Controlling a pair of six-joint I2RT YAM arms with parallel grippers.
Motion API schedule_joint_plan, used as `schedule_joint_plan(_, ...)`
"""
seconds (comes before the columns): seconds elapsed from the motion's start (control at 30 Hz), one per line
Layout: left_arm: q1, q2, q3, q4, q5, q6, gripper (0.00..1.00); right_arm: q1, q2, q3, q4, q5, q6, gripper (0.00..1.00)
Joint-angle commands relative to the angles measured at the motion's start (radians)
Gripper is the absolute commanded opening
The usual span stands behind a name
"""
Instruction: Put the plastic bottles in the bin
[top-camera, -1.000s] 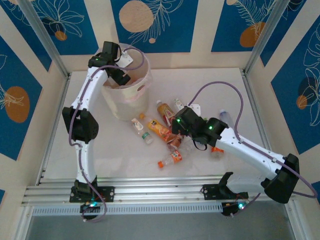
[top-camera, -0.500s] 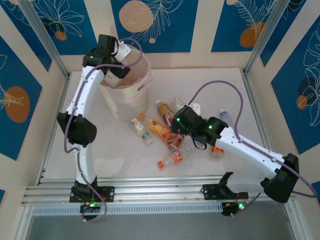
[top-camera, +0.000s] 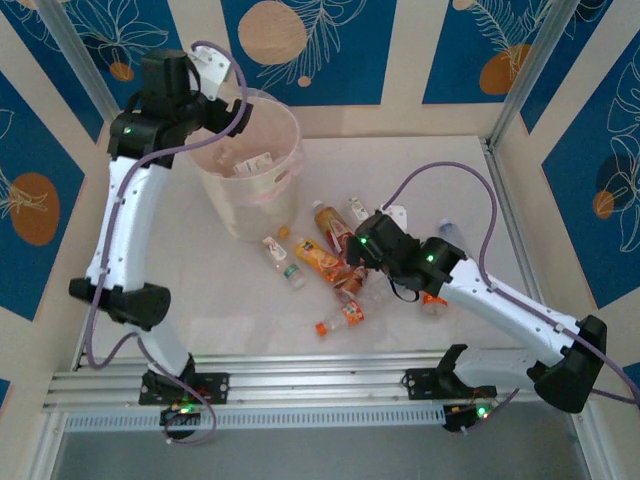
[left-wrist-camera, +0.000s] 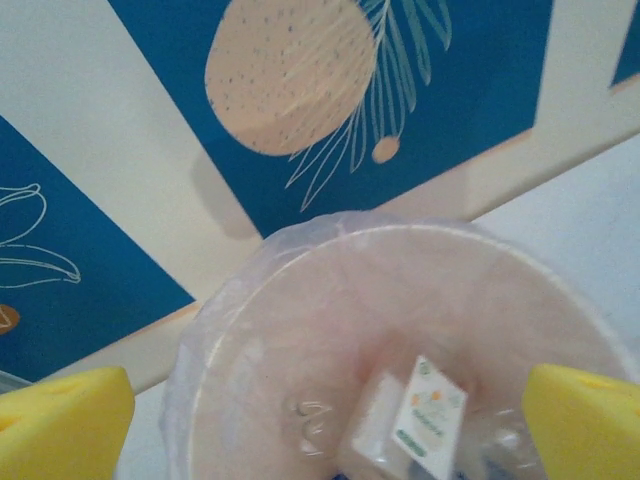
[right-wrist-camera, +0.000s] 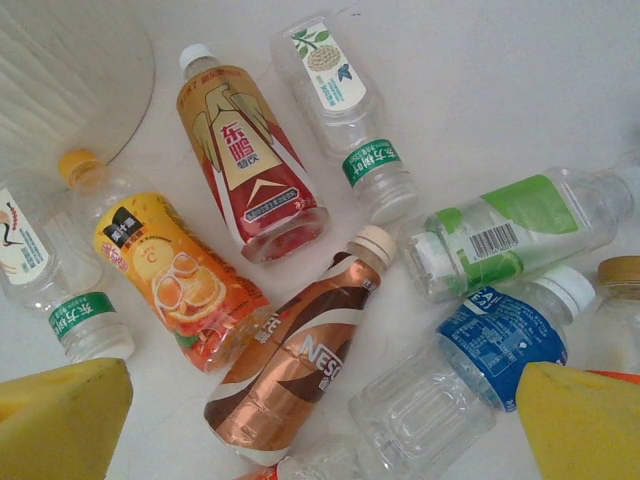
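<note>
Table (top-camera: 220, 310): white, boxed in by cream walls (top-camera: 405, 60) with blue leaf panels.
Left arm (top-camera: 115, 220): rises from the near left edge and bends over the far left corner.
Right arm (top-camera: 500, 300): lies low, reaching from the near right towards the middle of the table.
Bin (top-camera: 245, 210): upright at the far left of the table, with a pinkish bag (left-wrist-camera: 215, 330) folded over its rim.
Bottles (top-camera: 335, 270): a loose heap lying on their sides mid-table, just right of the bin.
Bottle in the bin (left-wrist-camera: 425, 415): clear with a white label, lying on the bottom.
Red bottle (right-wrist-camera: 250, 160): white cap, side by side with the orange bottle.
Orange bottle (right-wrist-camera: 165, 275): yellow cap, its base touching the brown bottle.
Brown bottle (right-wrist-camera: 295, 370): cream cap, lying below the right claw, between the pads' lines.
Blue bottle (right-wrist-camera: 495, 345): white cap, beside the green bottle (right-wrist-camera: 520, 230).
Stray bottle (top-camera: 340, 318): orange label, nearest to the arms, just apart from the heap.
Left claw (top-camera: 195, 72): above the bin's far left rim, yellow pads (left-wrist-camera: 60, 425) spread wide, holding nothing.
Right claw (right-wrist-camera: 320, 420): above the heap, pads (right-wrist-camera: 580, 420) spread wide, nothing gripped.
</note>
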Motion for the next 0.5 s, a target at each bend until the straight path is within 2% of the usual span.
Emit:
schedule_joint_plan(0.0, -0.058, -0.143, -0.137, 0.078, 0.045, -0.206, 0.99, -0.006, -0.018, -0.020, 0.005, 0.043, -0.005, 0.99)
schedule_joint_plan(0.07, -0.130, -0.231, -0.265, 0.140, -0.017, -0.246, 0.99, -0.009, -0.019, -0.023, 0.005, 0.048, -0.006, 0.99)
schedule_joint_plan(0.17, -0.261, -0.344, -0.439, 0.213, -0.199, -0.280, 0.99, -0.013, -0.020, -0.028, 0.007, 0.060, -0.006, 0.99)
schedule_joint_plan(0.37, -0.399, -0.533, -0.787, 0.317, -0.406, -0.493, 0.98, -0.026, -0.032, -0.040, 0.007, 0.085, -0.002, 0.99)
schedule_joint_plan(0.47, -0.444, -0.615, -0.951, 0.320, -0.512, -0.655, 0.98, -0.036, -0.035, -0.045, 0.010, 0.086, -0.003, 0.99)
